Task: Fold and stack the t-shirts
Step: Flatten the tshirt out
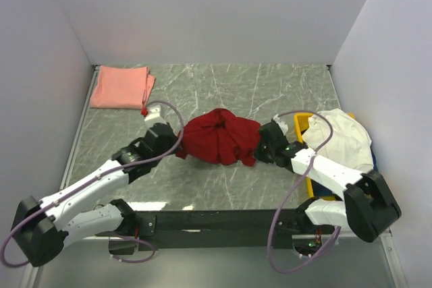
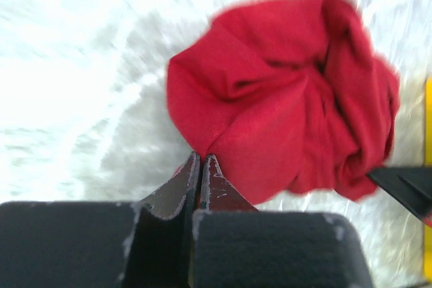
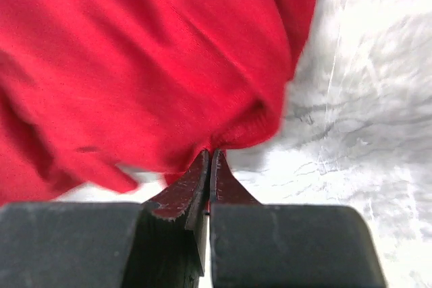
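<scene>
The deep red t-shirt (image 1: pixel 221 137) lies bunched in a heap at the middle of the marble table. My left gripper (image 1: pixel 177 145) pinches its left edge, jaws shut on the cloth (image 2: pixel 202 156). On the opposite side, my right gripper (image 1: pixel 260 148) is shut on the heap's right edge (image 3: pixel 211 150). The red cloth (image 2: pixel 283 92) fills part of the left wrist view, and the red cloth (image 3: pixel 135 65) fills most of the right wrist view. A salmon pink t-shirt (image 1: pixel 121 87) lies folded flat at the back left. The cream white t-shirt (image 1: pixel 341 138) is crumpled at the right.
A yellow tray (image 1: pixel 302 123) lies under the white shirt at the right edge; the yellow tray (image 2: pixel 428 166) also shows as a strip in the left wrist view. White walls enclose the table on three sides. A black rail (image 1: pixel 216 220) runs along the near edge between the arm bases.
</scene>
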